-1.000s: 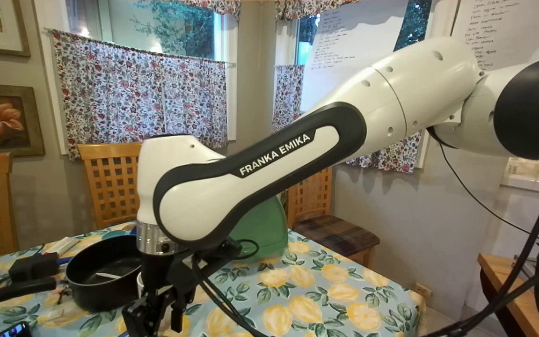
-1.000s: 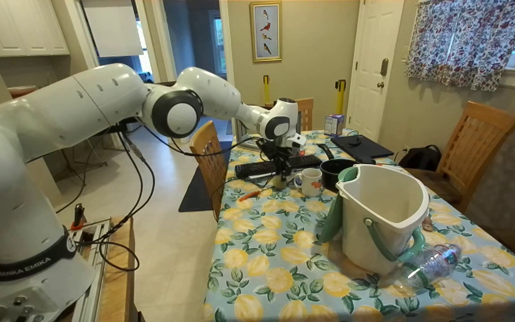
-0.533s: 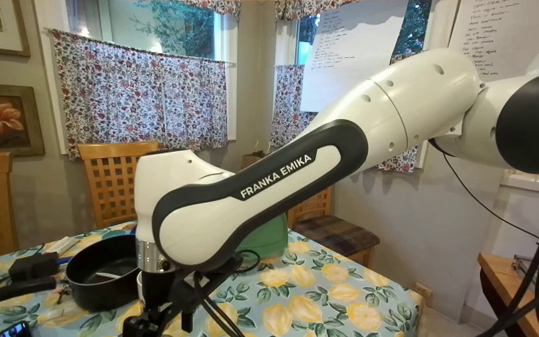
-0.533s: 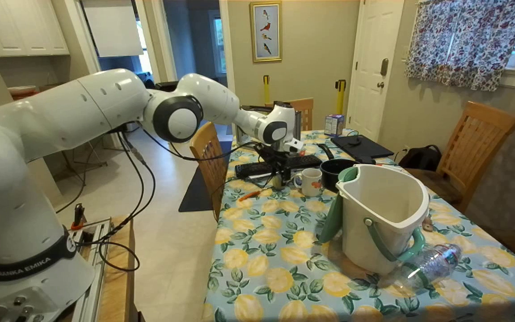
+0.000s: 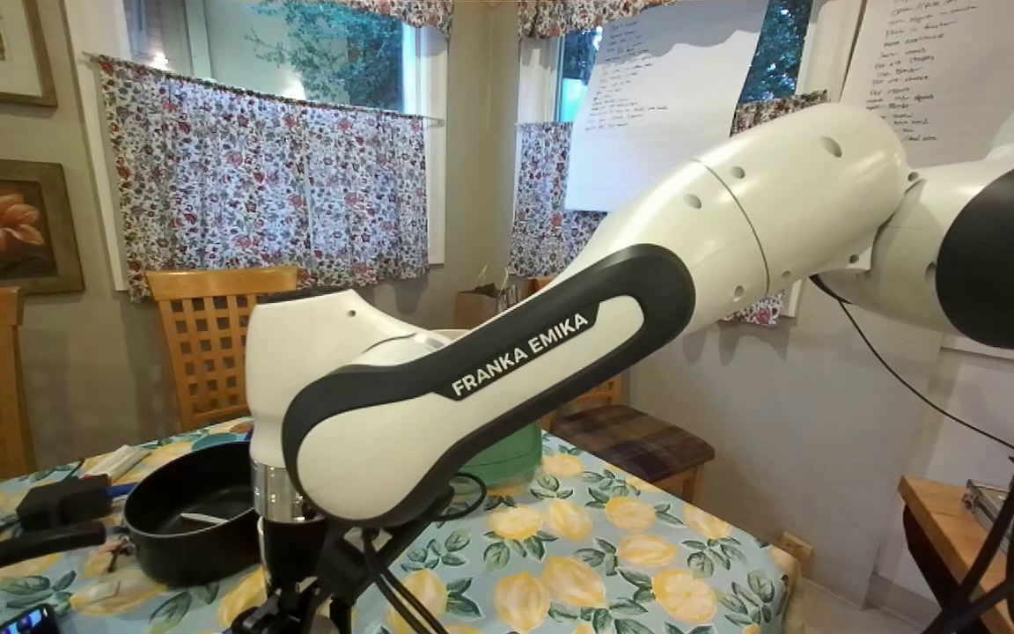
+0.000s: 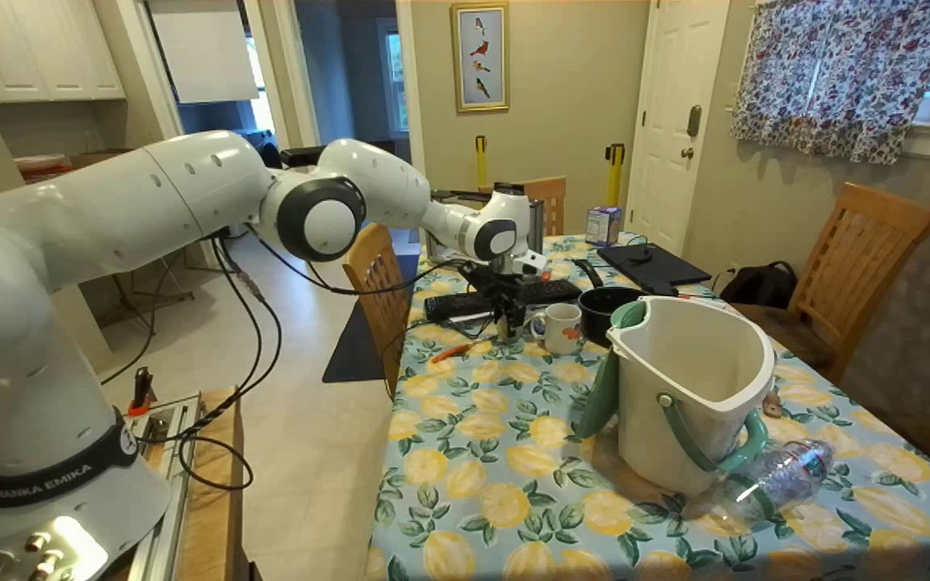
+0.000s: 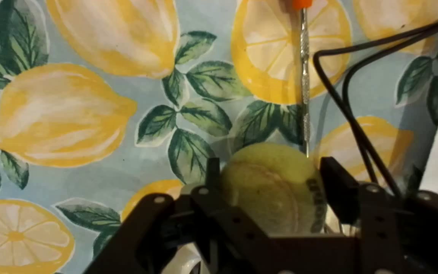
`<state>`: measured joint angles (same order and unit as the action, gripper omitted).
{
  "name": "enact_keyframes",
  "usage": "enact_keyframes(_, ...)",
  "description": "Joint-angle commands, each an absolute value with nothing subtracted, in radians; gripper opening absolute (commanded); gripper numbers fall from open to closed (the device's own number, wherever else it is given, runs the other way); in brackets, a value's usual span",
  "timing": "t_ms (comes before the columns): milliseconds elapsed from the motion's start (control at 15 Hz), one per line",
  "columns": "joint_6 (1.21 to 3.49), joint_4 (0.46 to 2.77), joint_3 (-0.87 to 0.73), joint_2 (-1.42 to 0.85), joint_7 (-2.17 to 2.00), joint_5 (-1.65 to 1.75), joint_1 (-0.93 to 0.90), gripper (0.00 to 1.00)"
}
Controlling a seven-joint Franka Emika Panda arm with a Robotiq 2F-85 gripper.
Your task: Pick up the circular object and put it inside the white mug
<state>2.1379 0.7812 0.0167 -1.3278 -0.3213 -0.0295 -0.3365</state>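
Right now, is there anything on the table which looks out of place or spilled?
Yes: in an exterior view, the clear plastic bottle lies on its side near the white bucket, odd because bottles usually stand upright. No spill shows.

Here's your table (image 6: 497, 460), dressed in a pale blue lemon-print cloth (image 5: 613, 537). And look at the spread in an exterior view: tall white bucket (image 6: 663, 428) standing up front, clear bottle (image 6: 784, 480) flat on its side just beside it! Past them, your white mug (image 6: 560, 331) sits upright, close by the black pan (image 5: 177, 556), a black keyboard (image 6: 555, 291) beyond. In your wrist view, an orange-handled tool (image 7: 305, 80) lies thin across the print.
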Motion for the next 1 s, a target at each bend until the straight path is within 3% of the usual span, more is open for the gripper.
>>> enact_keyframes(0,2.151,0.748,-0.005,-1.330,-0.327,-0.011,-0.351,0.41)
enact_keyframes(933,2.252,0.837,-0.088,-1.175,-0.388,-0.019,-0.373,0.41)
